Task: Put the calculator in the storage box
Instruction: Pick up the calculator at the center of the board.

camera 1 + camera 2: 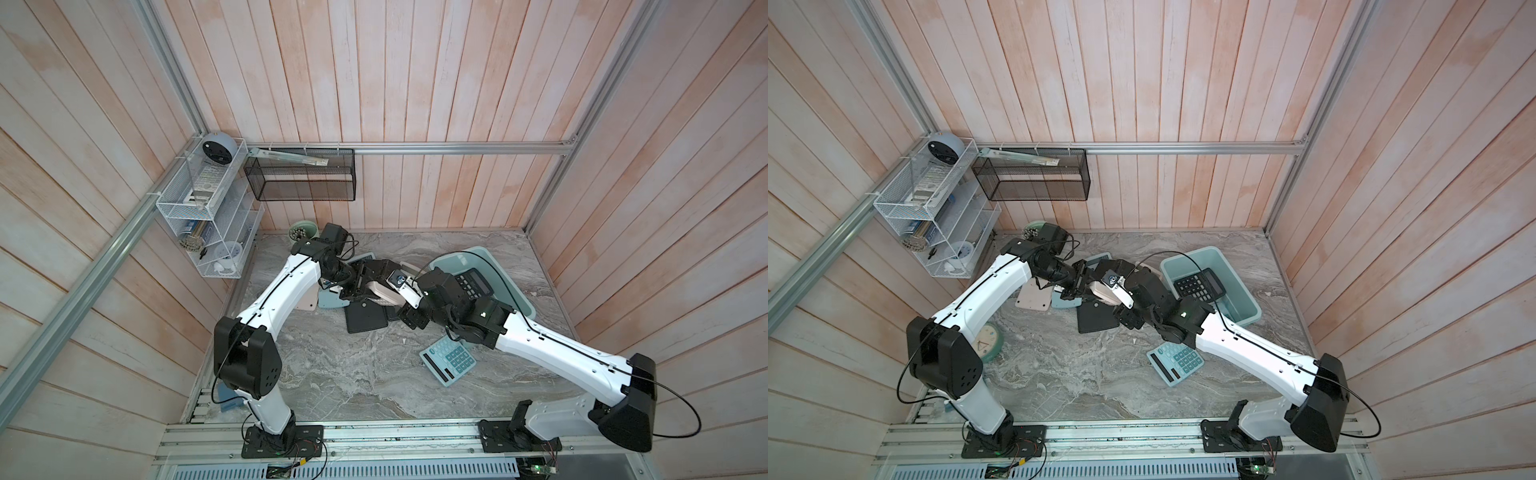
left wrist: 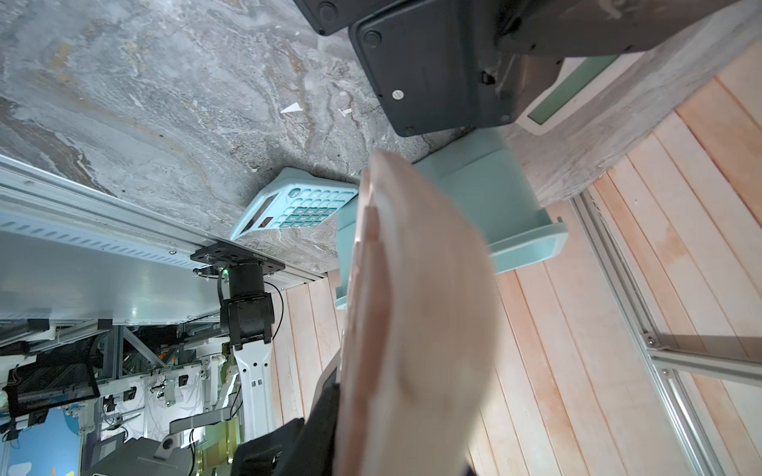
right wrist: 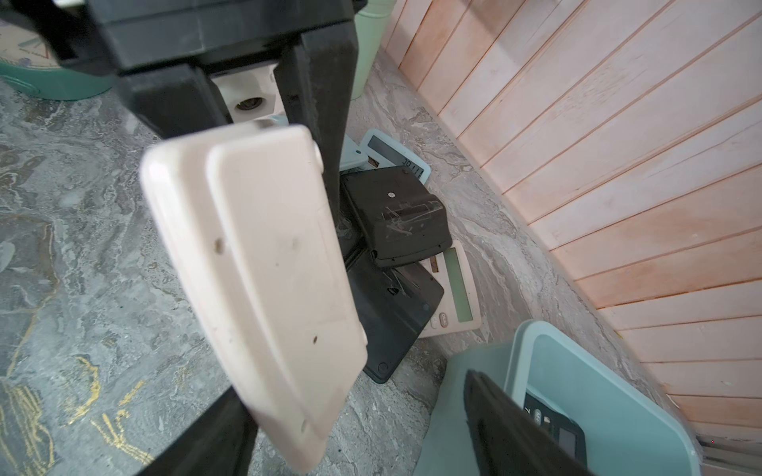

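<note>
The cream calculator (image 3: 255, 280) is held off the counter (image 3: 82, 206), pinched at one end by the left gripper (image 3: 259, 123); its free end sits between the spread jaws of the right gripper (image 3: 363, 428). The storage box (image 1: 1192, 252) stands just beside the right gripper, holding a black calculator (image 1: 1200, 284). A heap of dark calculators (image 3: 396, 222) lies beneath both grippers.

The storage box (image 1: 1239, 301) is being borne by the table (image 1: 1059, 374) at its right rear, and one calculator (image 1: 1200, 284) is lying in it. Left of the box, a heap of calculators (image 1: 1096, 318) is being supported on the table, with a further calculator (image 3: 264, 288) being held up above it. Before the box, a lone calculator (image 1: 1175, 361) is lying apart from the heap. A cup (image 1: 301, 230) is standing in the left rear corner, a clock (image 1: 988, 340) at the left edge.
</note>
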Motion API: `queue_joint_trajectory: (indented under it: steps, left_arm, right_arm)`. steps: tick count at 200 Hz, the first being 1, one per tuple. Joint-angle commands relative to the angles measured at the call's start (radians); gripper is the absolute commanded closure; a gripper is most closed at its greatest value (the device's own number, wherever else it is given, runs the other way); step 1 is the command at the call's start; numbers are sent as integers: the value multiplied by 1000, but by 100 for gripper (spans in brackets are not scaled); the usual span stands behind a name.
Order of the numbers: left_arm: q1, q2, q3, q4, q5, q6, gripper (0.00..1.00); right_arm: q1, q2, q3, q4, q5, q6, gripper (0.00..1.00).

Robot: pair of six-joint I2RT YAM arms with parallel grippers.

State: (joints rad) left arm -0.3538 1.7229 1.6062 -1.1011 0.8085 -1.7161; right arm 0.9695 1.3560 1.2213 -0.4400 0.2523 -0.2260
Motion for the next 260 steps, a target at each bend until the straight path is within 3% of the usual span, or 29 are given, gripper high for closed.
queue_joint_trajectory:
  steps: [1, 42, 125, 149, 186, 207, 260]
  left_arm:
    - [-1, 1, 16, -75, 47, 17, 100]
    - [-1, 19, 13, -80, 55, 23, 100]
    - [0, 84, 69, -104, 37, 94, 100]
    - [2, 105, 104, -114, 31, 115, 100]
    - [20, 133, 195, -113, -6, 171, 45]
    - [50, 135, 271, -147, -93, 232, 1]
    - [82, 182, 482, -197, -233, 432, 0]
  right_arm:
    - [9, 29, 40, 31, -19, -21, 20]
    - [17, 77, 61, 46, -45, -28, 29]
    - [20, 92, 65, 37, -59, -14, 99]
    - [20, 86, 64, 40, -18, 18, 100]
    - [-17, 60, 89, 2, 59, 125, 100]
    - [-93, 30, 148, -103, 28, 211, 100]
    - [-270, -55, 285, -411, 81, 294, 100]
